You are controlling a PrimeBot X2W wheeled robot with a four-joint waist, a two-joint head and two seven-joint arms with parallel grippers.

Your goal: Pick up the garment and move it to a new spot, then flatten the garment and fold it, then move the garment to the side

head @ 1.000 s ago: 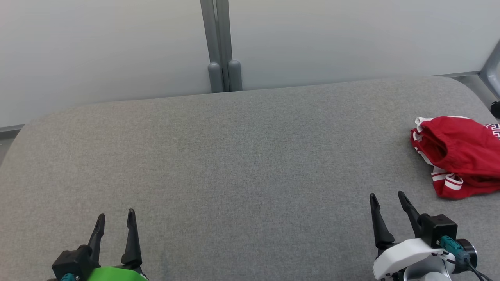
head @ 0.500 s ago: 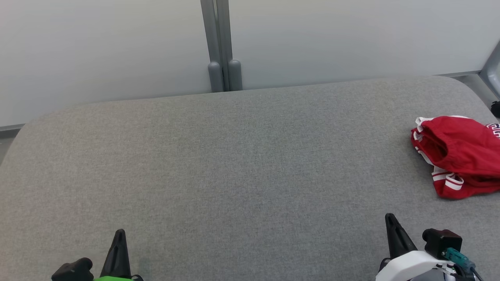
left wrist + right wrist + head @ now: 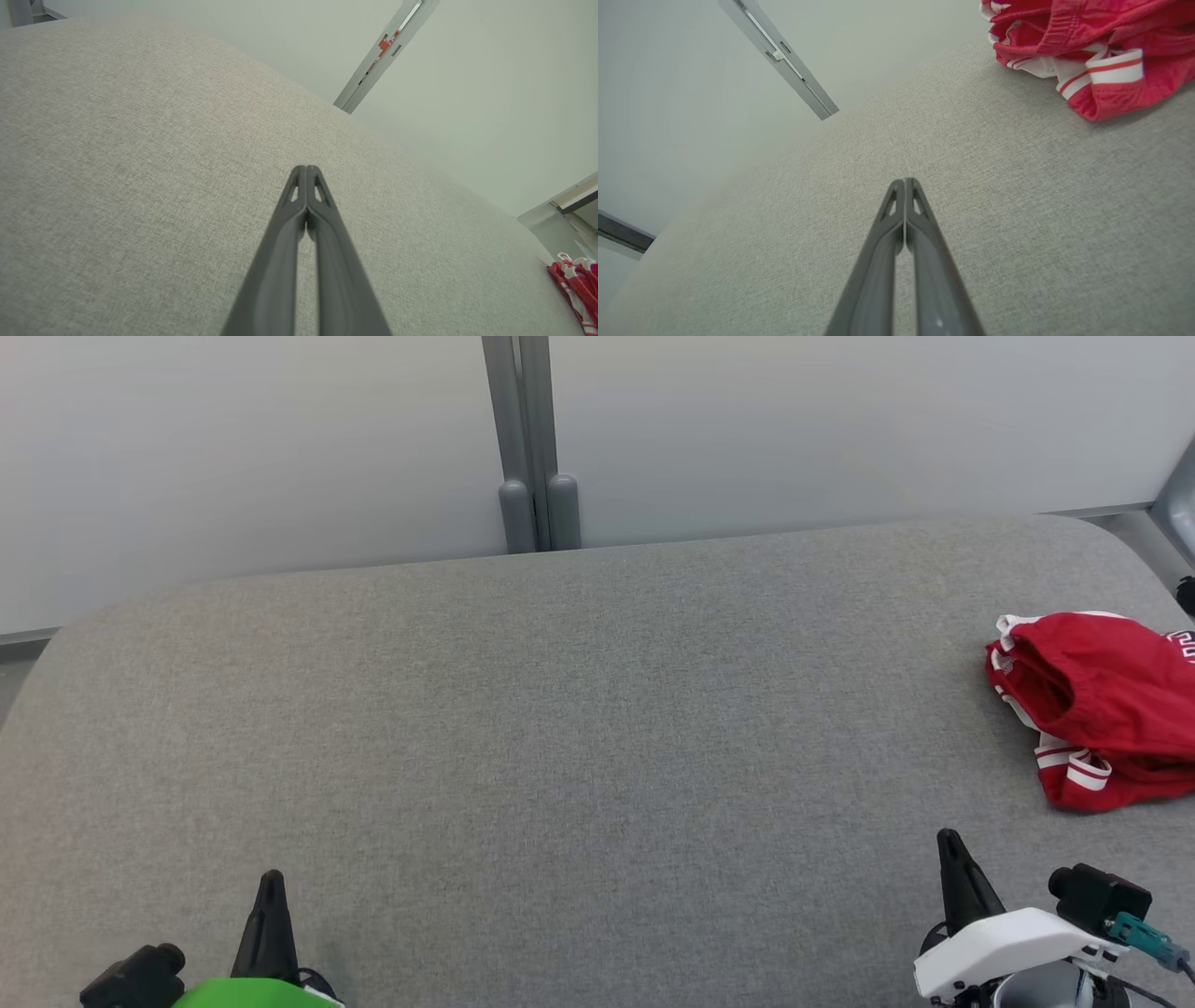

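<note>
The garment (image 3: 1102, 705) is a folded red piece with white stripes, lying at the right edge of the grey padded table (image 3: 579, 728). It also appears at the top right of the right wrist view as the garment (image 3: 1087, 42) and at the far right of the left wrist view as the garment (image 3: 577, 284). My right gripper (image 3: 950, 845) is shut with nothing in it, a short way in front of the garment. My left gripper (image 3: 272, 882) is shut and empty near the table's front left. Both wrist views show the fingertips pressed together, left gripper (image 3: 306, 169) and right gripper (image 3: 904, 181).
A pale wall with a grey vertical post (image 3: 532, 439) stands behind the table. Another grey frame piece (image 3: 1178, 504) rises past the table's far right corner. The table's corners are rounded.
Both grippers have shut from open. Both arms have come down a little.
</note>
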